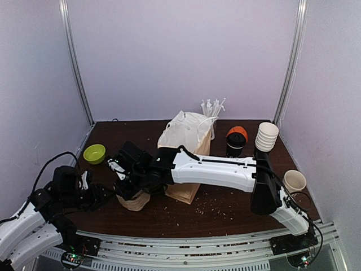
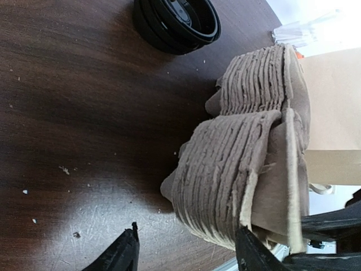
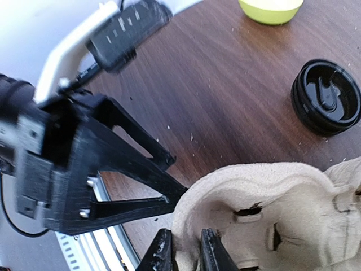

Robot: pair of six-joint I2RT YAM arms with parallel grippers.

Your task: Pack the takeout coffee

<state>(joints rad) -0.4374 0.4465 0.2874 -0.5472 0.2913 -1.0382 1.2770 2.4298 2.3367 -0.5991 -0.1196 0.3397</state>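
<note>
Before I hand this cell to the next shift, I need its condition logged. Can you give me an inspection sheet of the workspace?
Surface: dark wooden table, strewn with pale crumbs.
Job's things: takeout coffee, a black cup whose top looks orange from above, upright to the right of the paper bag; not yet packed.
Clutter: pulp carrier stack, black lids, green bowl, white cup stack, cream mug, white utensils.
Grippers: left gripper open beside the carrier stack; right gripper pinching its rim.
Cables: black cable loops beside the left arm.
Surroundings: pale walls; metal corner posts and front rails.
</note>
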